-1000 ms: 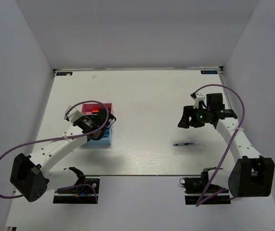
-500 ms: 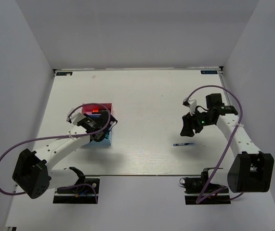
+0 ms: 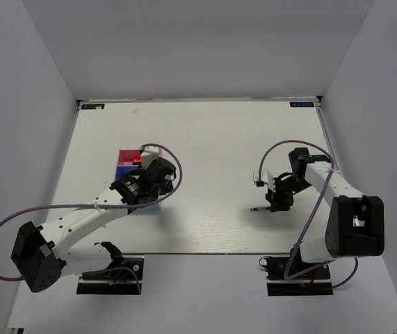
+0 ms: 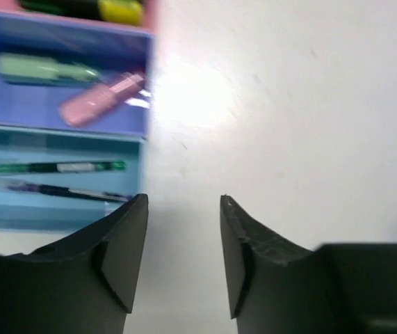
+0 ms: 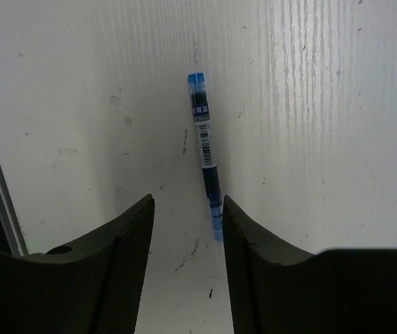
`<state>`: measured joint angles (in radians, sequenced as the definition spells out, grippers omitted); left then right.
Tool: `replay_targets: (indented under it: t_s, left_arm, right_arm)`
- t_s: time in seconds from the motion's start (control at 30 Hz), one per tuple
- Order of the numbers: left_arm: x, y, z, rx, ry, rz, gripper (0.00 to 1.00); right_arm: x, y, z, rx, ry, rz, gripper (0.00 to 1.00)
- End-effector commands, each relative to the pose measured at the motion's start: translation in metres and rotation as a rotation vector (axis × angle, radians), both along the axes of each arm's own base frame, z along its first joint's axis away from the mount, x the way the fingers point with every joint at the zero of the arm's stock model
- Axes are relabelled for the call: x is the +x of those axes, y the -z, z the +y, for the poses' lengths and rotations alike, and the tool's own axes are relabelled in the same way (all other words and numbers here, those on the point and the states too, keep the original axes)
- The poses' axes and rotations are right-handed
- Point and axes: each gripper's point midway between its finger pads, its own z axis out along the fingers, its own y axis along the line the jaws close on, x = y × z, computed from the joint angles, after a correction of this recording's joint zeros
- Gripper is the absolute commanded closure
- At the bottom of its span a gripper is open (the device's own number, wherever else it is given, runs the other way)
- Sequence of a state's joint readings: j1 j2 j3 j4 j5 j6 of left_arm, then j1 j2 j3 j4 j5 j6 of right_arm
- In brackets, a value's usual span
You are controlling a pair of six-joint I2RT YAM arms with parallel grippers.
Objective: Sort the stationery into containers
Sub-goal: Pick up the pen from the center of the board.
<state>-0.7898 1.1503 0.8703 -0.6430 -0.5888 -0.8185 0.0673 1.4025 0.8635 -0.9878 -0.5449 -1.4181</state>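
Observation:
Three containers sit side by side left of centre: a magenta tray (image 3: pixel 124 154) (image 4: pixel 149 7), a dark blue tray (image 3: pixel 120 169) (image 4: pixel 59 42) and a light blue tray (image 4: pixel 52 212). The magenta one holds a black highlighter with a yellow cap (image 4: pixel 87 9). In the dark blue one lie a pastel green highlighter (image 4: pixel 45 69) and a pink highlighter (image 4: pixel 101 104). Two thin pens (image 4: pixel 59 167) rest in the light blue one. My left gripper (image 3: pixel 149 193) (image 4: pixel 183 202) is open and empty over bare table just right of the trays. A blue pen (image 3: pixel 260 208) (image 5: pixel 204 149) lies on the table, its near end between the open fingers of my right gripper (image 3: pixel 276 204) (image 5: pixel 188 202).
White walls enclose the table (image 3: pixel 205 139) on three sides. The table's front edge (image 3: pixel 205 252) runs just below the pen, with both arm bases beyond it. Purple cables loop beside each arm.
My left gripper has opened and swung right, off the trays. My right gripper has come down and toward the front onto the pen, its jaws narrowing around the pen's end.

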Motion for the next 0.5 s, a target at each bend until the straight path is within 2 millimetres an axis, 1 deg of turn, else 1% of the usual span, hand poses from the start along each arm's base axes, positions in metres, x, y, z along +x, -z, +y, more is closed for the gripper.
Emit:
replay_targets:
  t_s: [0.0,0.03,0.1,0.13,0.17,0.2,0.23,0.3,0.33,0.4,0.43,0.47]
  left_arm:
    - [-0.029,-0.007,-0.035,0.059,0.382,0.066,0.43]
    - [-0.038,-0.002,-0.030,0.082,0.396,0.093,0.36]
    - [-0.050,0.006,-0.028,0.096,0.430,0.112,0.35]
    - [-0.053,0.004,-0.026,0.094,0.435,0.105,0.34]
    - [-0.056,0.005,-0.023,0.090,0.435,0.101,0.31]
    - [-0.058,0.007,-0.021,0.093,0.433,0.103,0.31]
    - [-0.060,0.004,-0.020,0.077,0.429,0.098,0.31]
    - [-0.064,0.004,-0.018,0.070,0.433,0.095,0.29]
    - [-0.065,0.004,-0.017,0.068,0.432,0.099,0.29]
    - [-0.067,0.002,-0.016,0.066,0.432,0.093,0.29]
    - [-0.069,0.001,-0.017,0.064,0.443,0.087,0.29]
    - [-0.070,0.003,-0.016,0.067,0.443,0.090,0.28]
  right_arm:
    - [0.008,0.012,-0.004,-0.032,-0.072,-0.062,0.52]
    - [0.007,0.016,-0.004,-0.041,-0.080,-0.057,0.52]
    - [0.005,0.022,-0.005,-0.055,-0.073,-0.044,0.52]
    - [0.002,0.028,-0.005,-0.069,-0.087,-0.022,0.52]
    - [0.004,0.030,-0.005,-0.075,-0.090,-0.032,0.52]
    - [0.000,0.034,-0.005,-0.082,-0.085,-0.018,0.52]
    - [0.002,0.041,-0.008,-0.103,-0.089,-0.026,0.52]
    - [-0.003,0.046,-0.008,-0.117,-0.099,-0.016,0.52]
    - [-0.003,0.052,-0.009,-0.133,-0.100,-0.023,0.52]
    - [-0.004,0.057,-0.010,-0.150,-0.104,-0.029,0.52]
    - [0.000,0.065,-0.015,-0.186,-0.102,-0.060,0.53]
    - [-0.003,0.069,-0.015,-0.198,-0.110,-0.063,0.53]
